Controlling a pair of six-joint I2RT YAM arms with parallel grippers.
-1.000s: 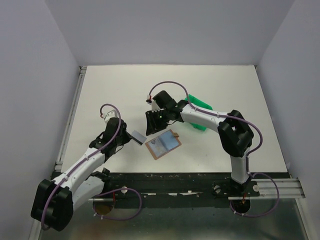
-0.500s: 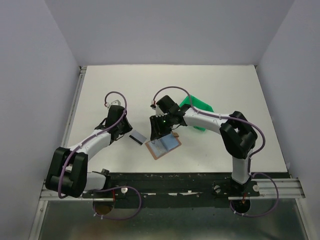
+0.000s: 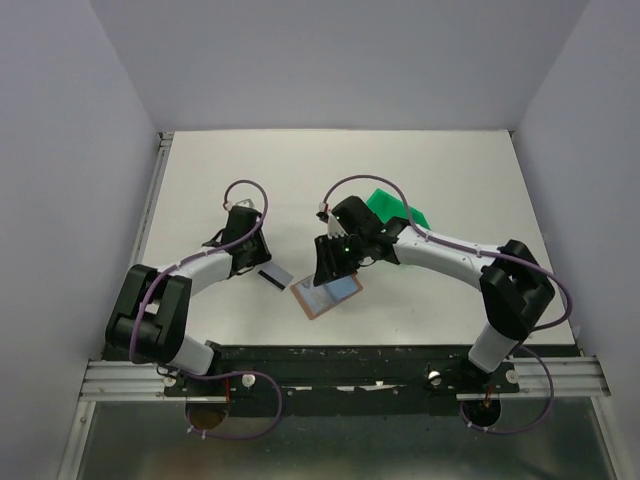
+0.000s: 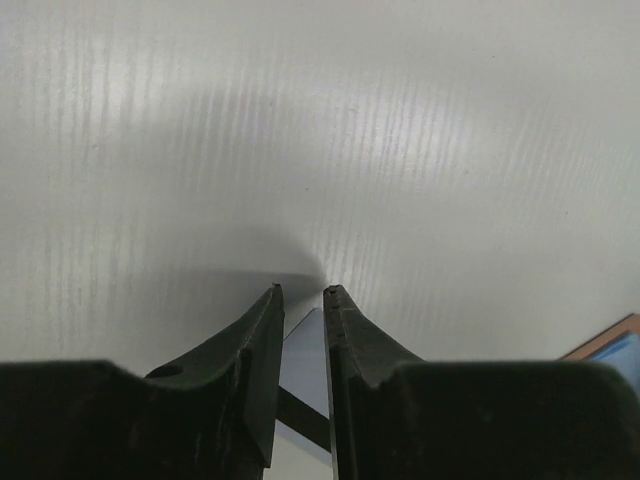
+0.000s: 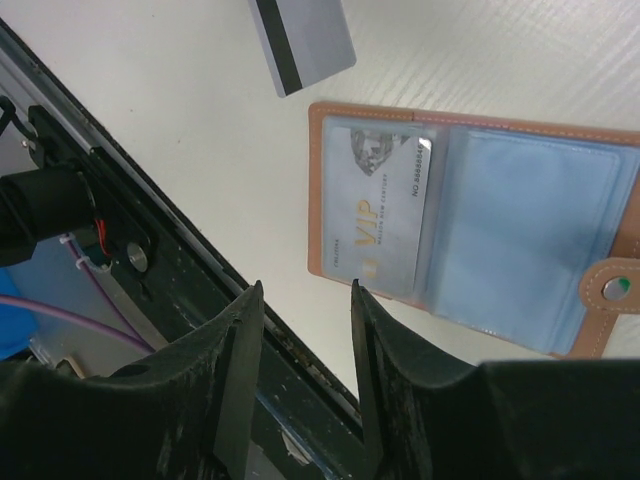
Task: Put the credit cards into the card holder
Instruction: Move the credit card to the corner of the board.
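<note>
1. Left jaws narrowly apart, empty; pale grey dark-striped plastic card (image 5: 300, 40) flat on white table (image 4: 300, 120) just under their tips. Risk: thin edge, pinch skids it.
2. Right jaws apart, empty, over open tan leather card holder (image 5: 520, 230); unpinned, it may slide.

Left gripper (image 4: 302, 291), right gripper (image 5: 306, 290): jaws parted.
</note>
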